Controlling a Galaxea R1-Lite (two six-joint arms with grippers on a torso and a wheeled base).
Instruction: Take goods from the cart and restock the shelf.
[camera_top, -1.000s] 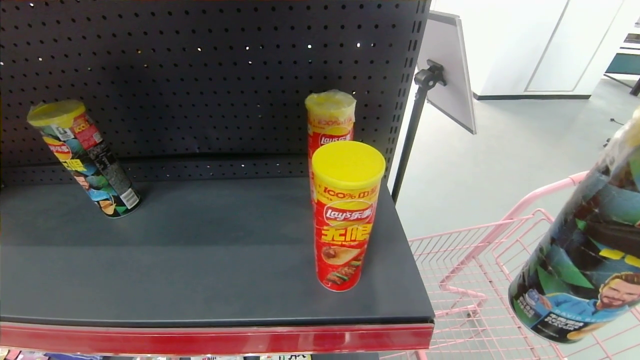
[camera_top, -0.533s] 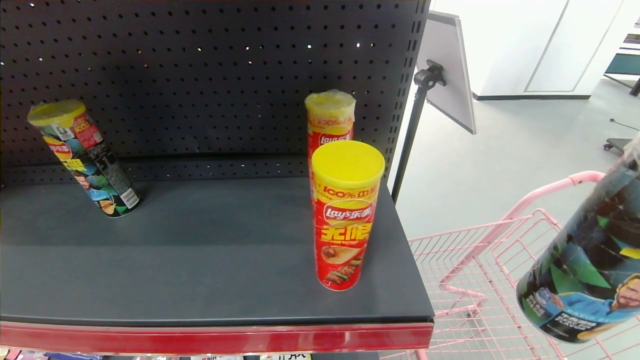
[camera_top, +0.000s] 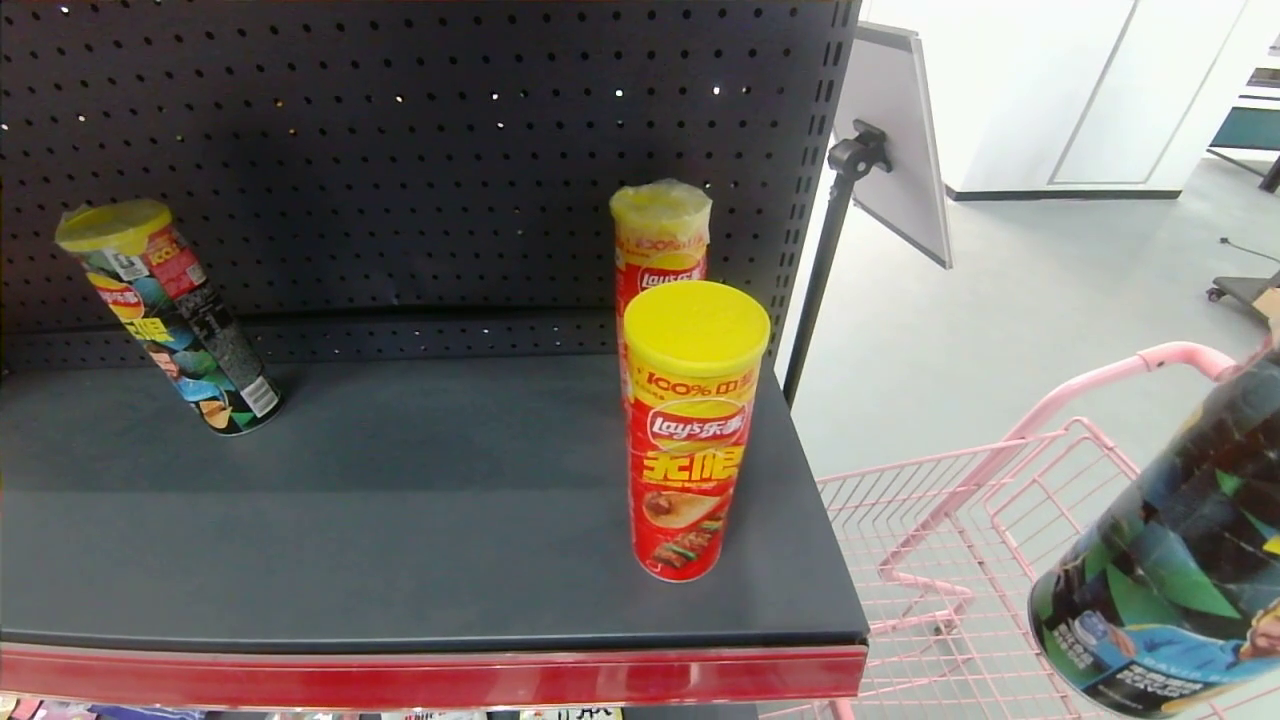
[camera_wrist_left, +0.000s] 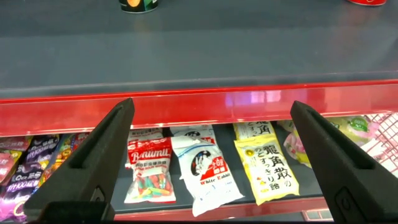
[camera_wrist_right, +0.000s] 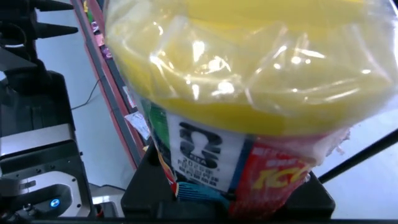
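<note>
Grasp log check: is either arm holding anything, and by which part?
The right gripper holds the green chip can, jaws on its side wall below the yellow lid. The left gripper is open, empty.

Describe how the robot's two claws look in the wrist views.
The left claw has two matte black, wedge-shaped fingers tapering to blunt tips, with small embossed marks near their bases. The right claw shows a black, blocky body, its fingers hidden by the chip can.

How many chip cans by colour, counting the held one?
Red: 2 (front red can, rear red can)
Dark: 2 (shelf dark can, held dark can)
Total: 4
</note>
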